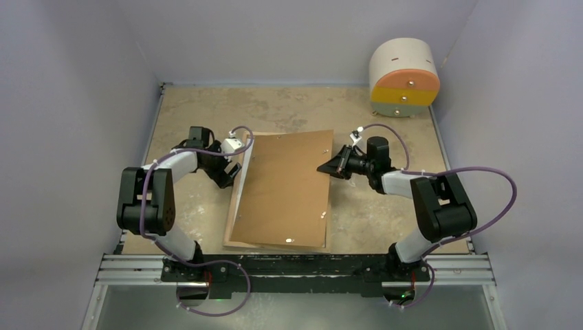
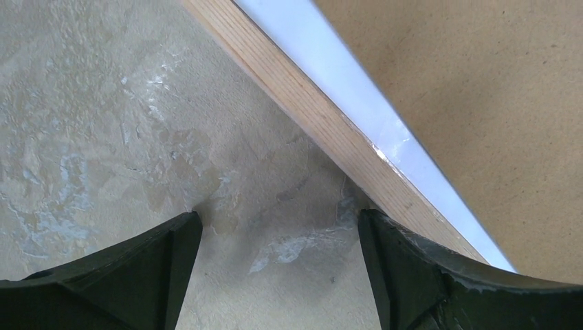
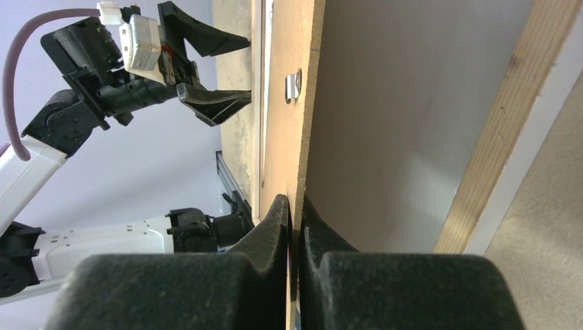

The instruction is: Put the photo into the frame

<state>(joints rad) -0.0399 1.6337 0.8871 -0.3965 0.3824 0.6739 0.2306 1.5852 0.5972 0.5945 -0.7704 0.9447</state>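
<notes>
A plain brown hardboard sheet point(image 1: 285, 189) lies over the frame point(image 1: 236, 206), of which only a light wood rim shows at the left and near edges. My right gripper point(image 1: 324, 167) is shut on the hardboard's right edge point(image 3: 289, 124) and holds that edge raised; a small metal clip point(image 3: 294, 86) sits on the sheet. Under it I see the frame's wood rail point(image 3: 502, 130) and a pale grey surface. My left gripper point(image 2: 278, 216) is open and empty over the table, one fingertip point(image 2: 385, 240) at the frame's wood rail point(image 2: 323, 130). The photo's picture is hidden.
A white round-topped chest with orange, yellow and green drawers point(image 1: 404, 75) stands at the back right. The metal rail point(image 1: 295, 269) with the arm bases runs along the near edge. Walls close in left and right. The left arm point(image 3: 103, 62) shows beyond the sheet in the right wrist view.
</notes>
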